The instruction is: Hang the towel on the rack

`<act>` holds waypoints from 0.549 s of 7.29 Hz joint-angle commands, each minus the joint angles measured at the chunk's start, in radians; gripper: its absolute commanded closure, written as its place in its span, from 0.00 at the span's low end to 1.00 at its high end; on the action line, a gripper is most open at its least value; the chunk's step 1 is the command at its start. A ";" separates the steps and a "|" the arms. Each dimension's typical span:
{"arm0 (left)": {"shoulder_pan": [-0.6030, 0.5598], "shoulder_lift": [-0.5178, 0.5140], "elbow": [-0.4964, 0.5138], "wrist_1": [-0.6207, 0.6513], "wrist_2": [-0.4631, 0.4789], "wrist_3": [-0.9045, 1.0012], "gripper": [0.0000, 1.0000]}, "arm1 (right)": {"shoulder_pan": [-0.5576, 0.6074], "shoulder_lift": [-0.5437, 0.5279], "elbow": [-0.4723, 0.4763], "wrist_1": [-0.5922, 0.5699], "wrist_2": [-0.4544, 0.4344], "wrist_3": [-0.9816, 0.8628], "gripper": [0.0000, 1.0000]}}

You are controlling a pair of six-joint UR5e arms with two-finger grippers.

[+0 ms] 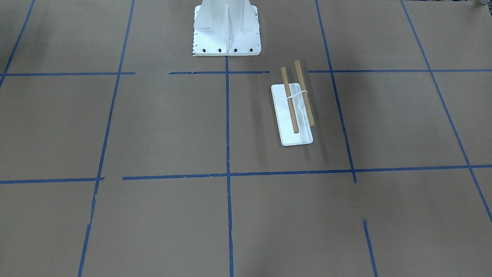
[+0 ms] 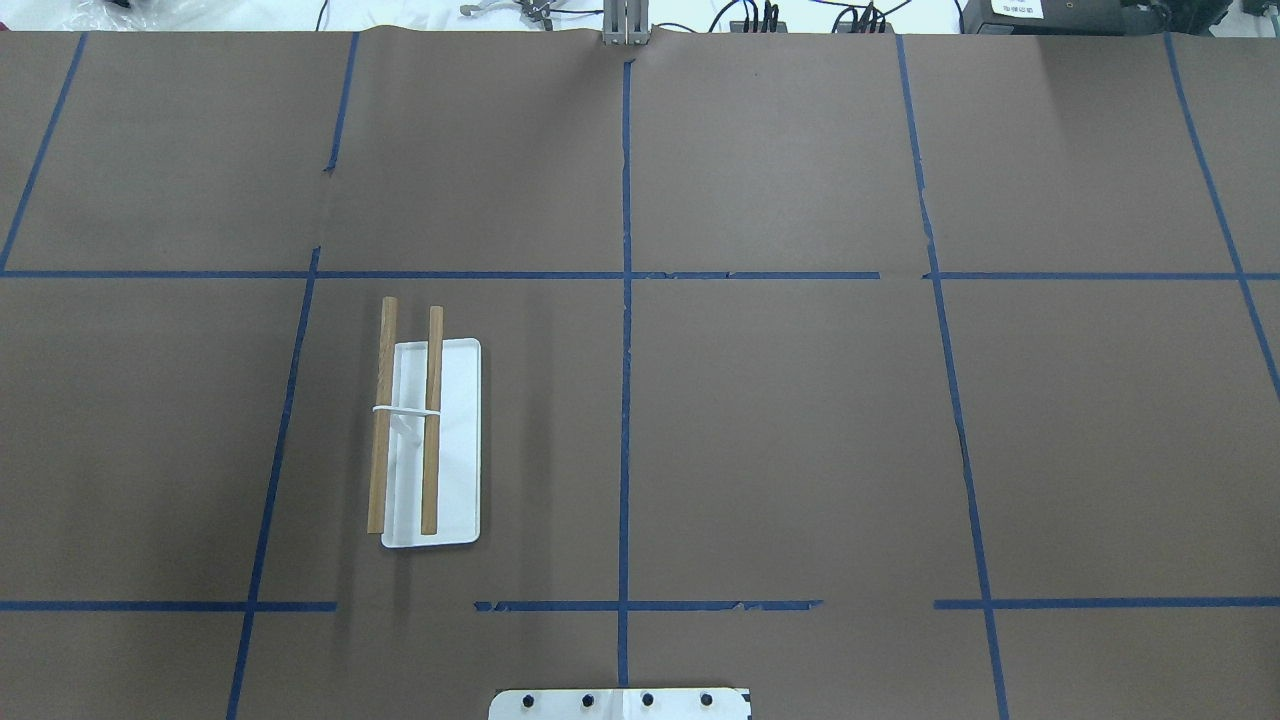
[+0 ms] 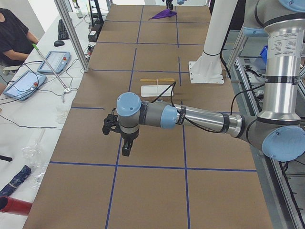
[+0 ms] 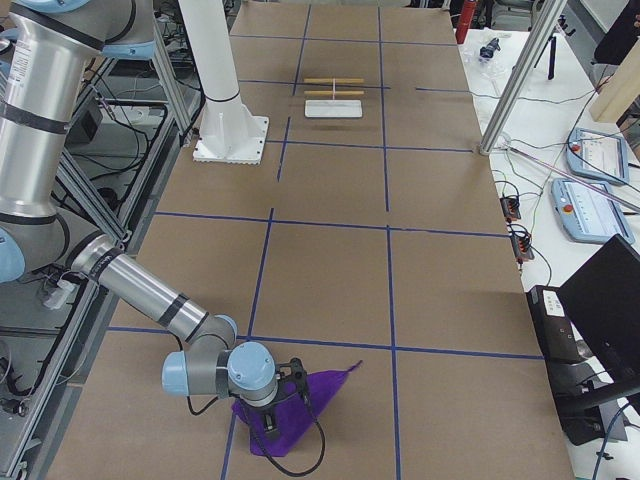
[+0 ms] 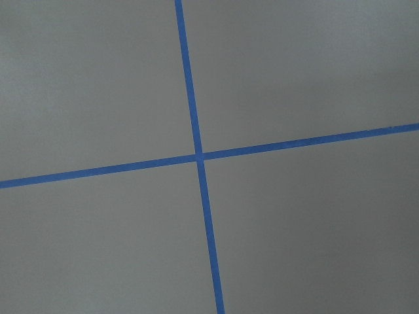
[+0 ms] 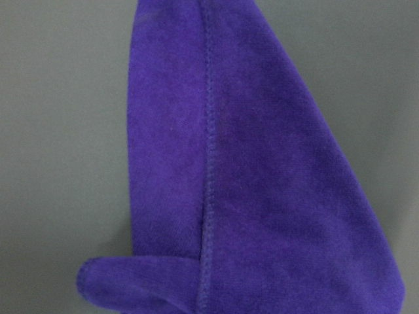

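Note:
The rack, two wooden dowels (image 2: 432,420) on a white bracket over a flat white base (image 2: 458,440), stands left of the table's middle; it also shows in the front view (image 1: 295,100). The purple towel (image 4: 300,400) lies crumpled on the table at the robot's far right end and fills the right wrist view (image 6: 249,183). My right gripper (image 4: 272,425) is down at the towel; I cannot tell if it is open or shut. My left gripper (image 3: 125,149) hangs above bare table, far from the rack; its state cannot be told. No fingers show in either wrist view.
The large white bolted pedestal (image 1: 226,29) stands at the robot's edge of the table. Blue tape lines (image 5: 198,157) grid the brown table cover. Operator tablets (image 3: 52,61) and cables lie on the side bench beyond the far edge.

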 commanded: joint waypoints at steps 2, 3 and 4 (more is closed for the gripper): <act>-0.001 0.020 -0.015 0.000 -0.002 0.000 0.00 | -0.011 0.011 -0.060 0.002 0.012 0.000 0.00; -0.001 0.024 -0.016 0.000 -0.002 0.000 0.00 | -0.014 0.019 -0.077 0.002 0.012 0.001 0.00; -0.001 0.024 -0.018 0.000 -0.002 0.000 0.00 | -0.019 0.027 -0.091 0.002 0.014 0.000 0.00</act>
